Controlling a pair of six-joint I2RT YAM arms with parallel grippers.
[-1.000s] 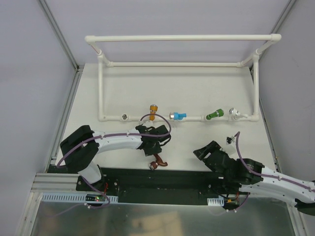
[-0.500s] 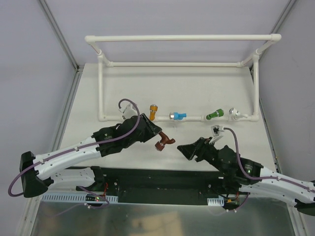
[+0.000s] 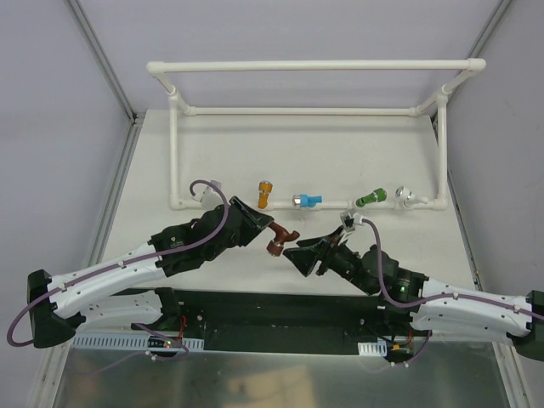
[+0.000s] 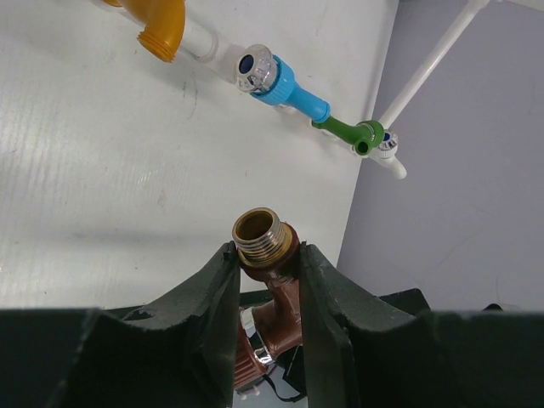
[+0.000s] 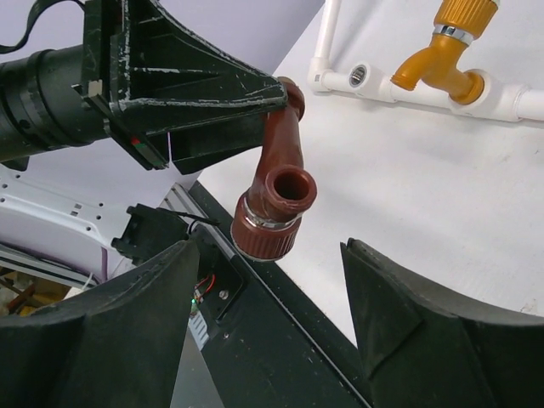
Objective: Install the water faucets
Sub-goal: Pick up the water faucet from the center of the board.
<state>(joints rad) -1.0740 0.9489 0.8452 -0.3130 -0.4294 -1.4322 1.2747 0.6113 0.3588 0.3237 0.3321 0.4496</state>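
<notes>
My left gripper (image 3: 265,228) is shut on the brown faucet (image 3: 280,238) and holds it above the table's middle. In the left wrist view (image 4: 265,265) the fingers clamp its brown body just below the brass threaded end (image 4: 258,233). My right gripper (image 3: 299,255) is open, its tips just right of the brown faucet; in the right wrist view the faucet (image 5: 276,200) hangs between and beyond my open fingers (image 5: 270,293). The orange faucet (image 3: 265,195), blue faucet (image 3: 308,201) and green faucet (image 3: 370,199) sit on the near pipe of the white frame (image 3: 280,110).
An open fitting (image 3: 215,202) sits at the left of the near pipe and a silver-ended one (image 3: 405,198) at its right. A black rail (image 3: 280,310) runs along the table's near edge. Grey walls stand close on both sides.
My left gripper has risen with the brown faucet. My right gripper has moved left and closer, its open tips now beside the faucet.
</notes>
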